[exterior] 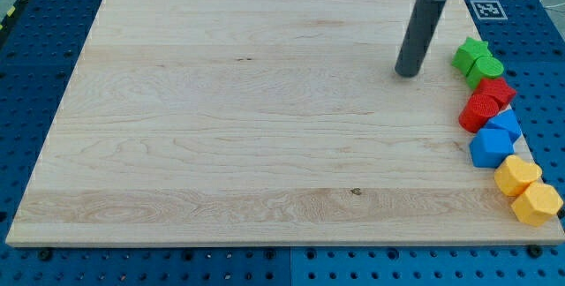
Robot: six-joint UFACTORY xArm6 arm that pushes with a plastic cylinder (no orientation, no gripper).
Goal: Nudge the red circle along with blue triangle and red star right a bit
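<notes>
My tip (pixel 408 73) rests on the wooden board (pixel 247 118) near the view's upper right. It touches no block. A column of blocks runs down the board's right edge. The two red blocks touch each other: a rounder one that I take for the red circle (pixel 498 89), and above-right of it a pointed one that I take for the red star (pixel 479 112). The blue triangle (pixel 505 124) touches the red circle's lower right. My tip is left of and above these three, well apart from them.
A green star (pixel 470 54) and a green circle (pixel 486 70) sit just right of my tip, above the red blocks. A blue cube (pixel 491 148) and two yellow blocks (pixel 516 175) (pixel 537 204) continue the column downward, at the board's right edge.
</notes>
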